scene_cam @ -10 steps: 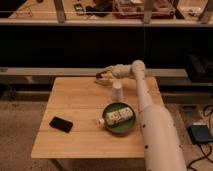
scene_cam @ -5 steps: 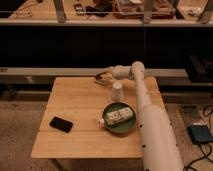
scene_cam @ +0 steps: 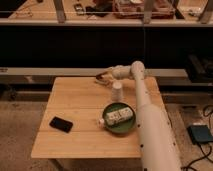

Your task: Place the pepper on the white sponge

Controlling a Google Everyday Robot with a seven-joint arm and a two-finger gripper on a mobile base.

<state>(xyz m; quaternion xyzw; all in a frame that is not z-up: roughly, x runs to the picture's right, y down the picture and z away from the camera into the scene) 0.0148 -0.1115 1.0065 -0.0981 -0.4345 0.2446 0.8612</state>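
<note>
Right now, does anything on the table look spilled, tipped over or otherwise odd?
Only the white labelled bottle, lying on its side in the green bowl. The white cup stands upright, the black phone lies flat, and the gripper is at the table's far edge.

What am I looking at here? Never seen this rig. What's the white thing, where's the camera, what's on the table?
The white column is a robot arm on a mobile base. It reaches from the lower right across a wooden table. There is only one camera view, looking down at the table from the robot's side; its exact mount is not known.

The arm's tip is a two-finger gripper, at the table's far edge. Something small and dark sits at it, probably the pepper, with a pale shape under it that may be the white sponge. That spot is too small to say more.

Also on the table: a white cup near the gripper, a green bowl holding a lying labelled bottle, and a black phone at front left.
</note>
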